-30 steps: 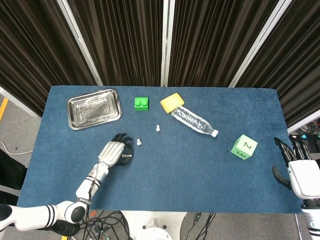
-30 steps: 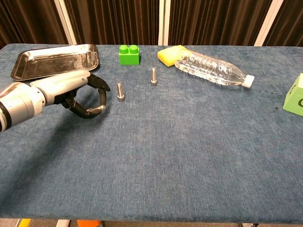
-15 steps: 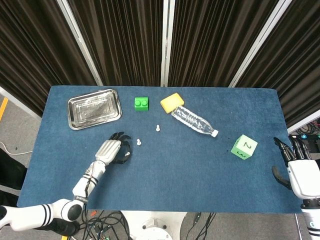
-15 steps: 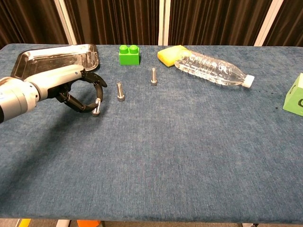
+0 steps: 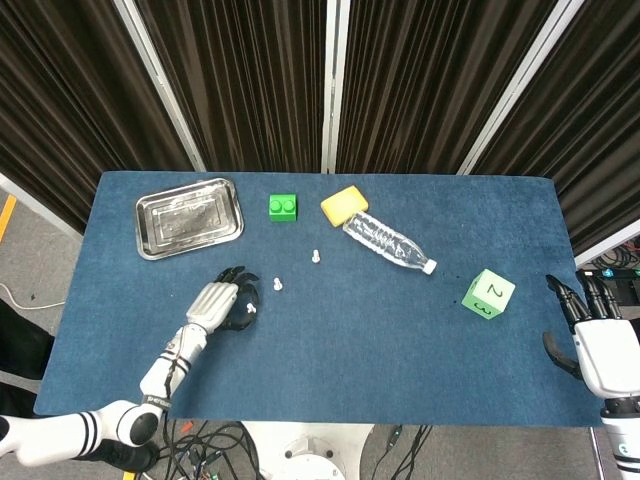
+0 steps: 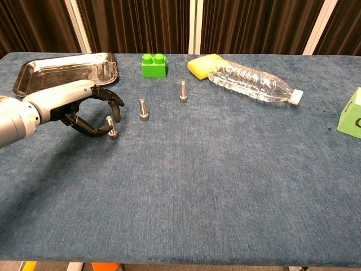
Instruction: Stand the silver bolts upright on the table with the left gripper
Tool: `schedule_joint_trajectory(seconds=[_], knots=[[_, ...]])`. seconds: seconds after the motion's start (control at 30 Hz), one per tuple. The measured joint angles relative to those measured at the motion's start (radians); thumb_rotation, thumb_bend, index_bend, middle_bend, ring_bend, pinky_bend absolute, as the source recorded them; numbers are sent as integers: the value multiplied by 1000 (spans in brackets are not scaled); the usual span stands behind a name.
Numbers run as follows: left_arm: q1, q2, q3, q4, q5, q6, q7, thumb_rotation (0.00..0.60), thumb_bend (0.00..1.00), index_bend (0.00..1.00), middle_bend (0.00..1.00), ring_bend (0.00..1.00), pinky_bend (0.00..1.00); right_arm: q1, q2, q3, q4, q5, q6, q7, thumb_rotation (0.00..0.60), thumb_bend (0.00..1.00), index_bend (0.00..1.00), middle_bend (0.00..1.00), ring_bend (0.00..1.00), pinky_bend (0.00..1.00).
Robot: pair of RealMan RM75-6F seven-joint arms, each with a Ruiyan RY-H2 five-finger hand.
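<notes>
My left hand (image 6: 79,110) (image 5: 222,302) is at the left of the table, with its thumb and fingers slightly open around a silver bolt (image 6: 111,127) (image 5: 250,307). That bolt is upright, head down on the blue cloth. Two more silver bolts stand upright: one (image 6: 144,110) (image 5: 278,283) just right of the hand, the other (image 6: 183,91) (image 5: 316,256) farther back. My right hand (image 5: 592,340) hangs off the right table edge, fingers spread and holding nothing; the chest view does not show it.
A steel tray (image 6: 62,70) lies behind the left hand. A green brick (image 6: 153,65), a yellow sponge (image 6: 202,64) and a lying plastic bottle (image 6: 254,82) line the back. A green die (image 5: 488,294) sits at the right.
The left hand turned the bolt from lying across its fingers to upright, then moved slightly left and lowered it onto the cloth. The right hand stayed put.
</notes>
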Motion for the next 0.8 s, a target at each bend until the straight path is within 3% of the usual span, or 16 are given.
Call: schedule_joint_trajectory(seconds=[0.23, 0.43, 0.53, 0.67, 0.8], knots=[[18, 39, -12, -31, 22, 38, -30, 600, 393, 335, 171, 0, 0, 0, 8, 3, 3, -1, 4, 5, 600, 299, 77, 220, 1, 23], [84, 165, -28, -61, 29, 133, -54, 600, 387, 334, 171, 0, 0, 6, 19, 7, 16, 6, -6, 24, 600, 303, 77, 217, 2, 23], [139, 231, -27, -62, 33, 208, -62, 600, 326, 334, 171, 0, 0, 12, 16, 9, 32, 12, -16, 42, 600, 302, 76, 203, 1, 24], [235, 294, -2, -40, 51, 320, -64, 600, 248, 334, 171, 0, 0, 18, 4, 10, 58, 18, -28, 79, 600, 301, 77, 153, 0, 24], [335, 340, 41, -18, 75, 418, -62, 600, 238, 335, 171, 0, 0, 20, -18, 9, 94, 25, -32, 114, 600, 301, 77, 133, 0, 24]])
